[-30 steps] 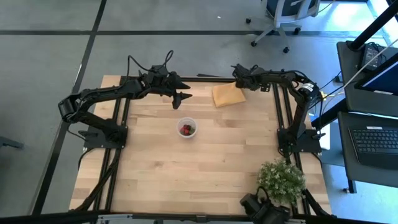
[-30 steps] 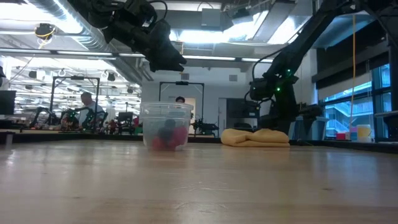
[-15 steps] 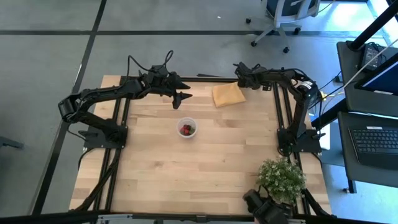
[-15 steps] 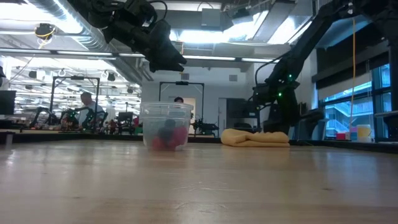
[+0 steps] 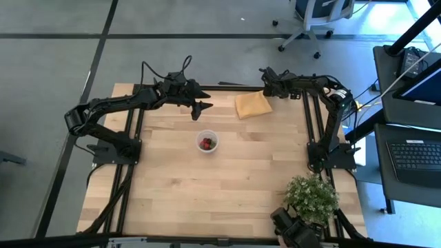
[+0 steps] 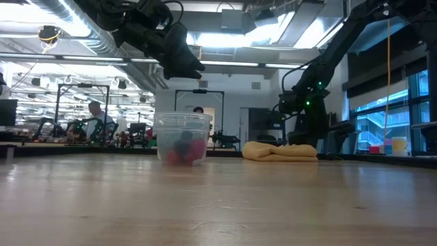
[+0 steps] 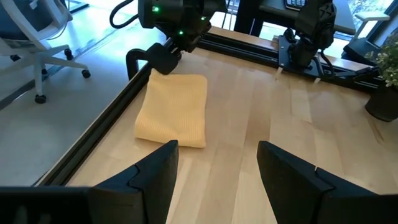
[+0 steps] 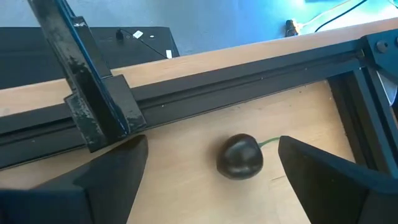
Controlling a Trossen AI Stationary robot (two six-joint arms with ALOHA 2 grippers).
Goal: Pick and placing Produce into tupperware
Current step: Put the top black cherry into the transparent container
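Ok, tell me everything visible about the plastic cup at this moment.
The cup is small, round, translucent-white plastic, standing upright and lidless near the middle of the wooden table. Red and darker berries fill its lower part. Nothing grips or touches it; the left gripper hangs open above and behind it, empty.

No words, labels, brand names or numbers could be read in any view, neither on the table, the arms nor the room behind.
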